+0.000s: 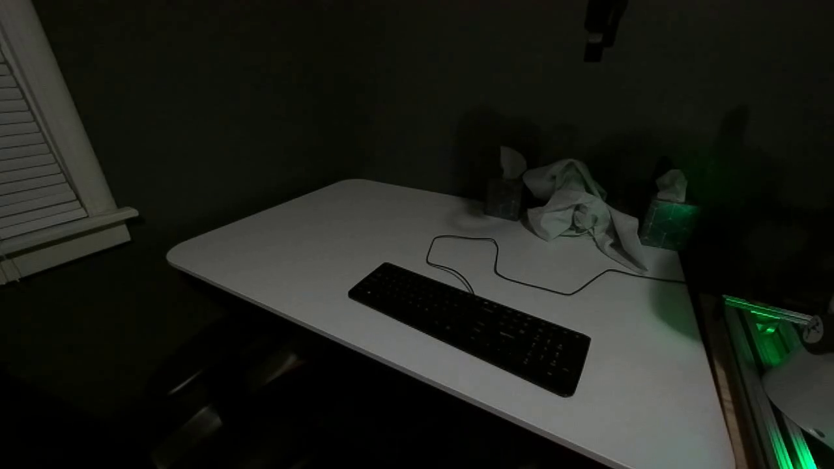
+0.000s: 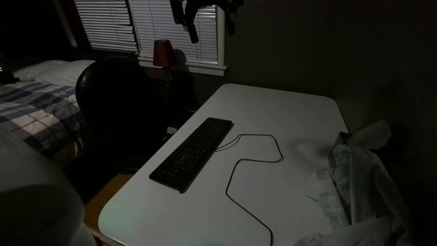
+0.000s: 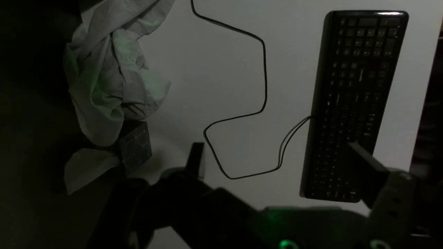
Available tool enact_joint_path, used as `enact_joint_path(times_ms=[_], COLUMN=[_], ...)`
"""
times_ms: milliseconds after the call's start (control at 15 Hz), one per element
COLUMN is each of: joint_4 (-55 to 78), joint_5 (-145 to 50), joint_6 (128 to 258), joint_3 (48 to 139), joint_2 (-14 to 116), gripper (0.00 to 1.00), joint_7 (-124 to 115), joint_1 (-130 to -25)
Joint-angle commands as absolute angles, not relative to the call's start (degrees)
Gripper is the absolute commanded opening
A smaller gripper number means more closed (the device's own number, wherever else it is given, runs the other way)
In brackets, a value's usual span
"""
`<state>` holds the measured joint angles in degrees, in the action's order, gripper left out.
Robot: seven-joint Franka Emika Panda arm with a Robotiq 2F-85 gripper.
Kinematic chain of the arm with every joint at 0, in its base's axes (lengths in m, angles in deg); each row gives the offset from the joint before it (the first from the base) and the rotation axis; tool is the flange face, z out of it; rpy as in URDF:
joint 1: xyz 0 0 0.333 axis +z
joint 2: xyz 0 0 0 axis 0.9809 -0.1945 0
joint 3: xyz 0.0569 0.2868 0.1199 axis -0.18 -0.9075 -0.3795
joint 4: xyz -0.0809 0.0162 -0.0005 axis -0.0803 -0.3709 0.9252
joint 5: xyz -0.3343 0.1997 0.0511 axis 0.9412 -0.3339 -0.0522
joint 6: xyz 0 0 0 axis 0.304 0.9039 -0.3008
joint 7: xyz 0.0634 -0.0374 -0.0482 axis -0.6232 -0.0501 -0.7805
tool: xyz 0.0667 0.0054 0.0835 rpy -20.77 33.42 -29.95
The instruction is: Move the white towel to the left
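Note:
The white towel (image 1: 565, 207) lies crumpled in a raised heap at the table's wall-side edge, between two tissue boxes. It also shows at the right of an exterior view (image 2: 360, 184) and at the upper left of the wrist view (image 3: 104, 74). My gripper (image 2: 212, 30) hangs high above the table. It shows at the top edge of an exterior view (image 1: 594, 51) as a dark shape. In the wrist view the gripper (image 3: 275, 147) has its fingers wide apart with nothing between them. It is well away from the towel and does not touch it.
A black keyboard (image 1: 472, 326) lies near the table's front edge. Its thin cable (image 1: 534, 284) loops across the white table (image 1: 293, 241). Patterned tissue boxes stand either side of the towel, a dark one (image 1: 503, 198) and a green-lit one (image 1: 670, 223). A wall runs behind.

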<state>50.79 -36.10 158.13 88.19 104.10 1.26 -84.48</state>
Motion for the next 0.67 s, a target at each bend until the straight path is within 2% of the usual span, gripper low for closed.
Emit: enact_joint_path(times_ms=[0, 600], joint_4=[50.30, 49.12], joint_5=[-33.39, -20.75], joint_6=[160.11, 172.40], joint_3=[88.67, 92.17], joint_2=[101.32, 85.35], gripper=[1.00, 1.00], joint_7=[-3.29, -19.39], joint_1=[-85.36, -93.24])
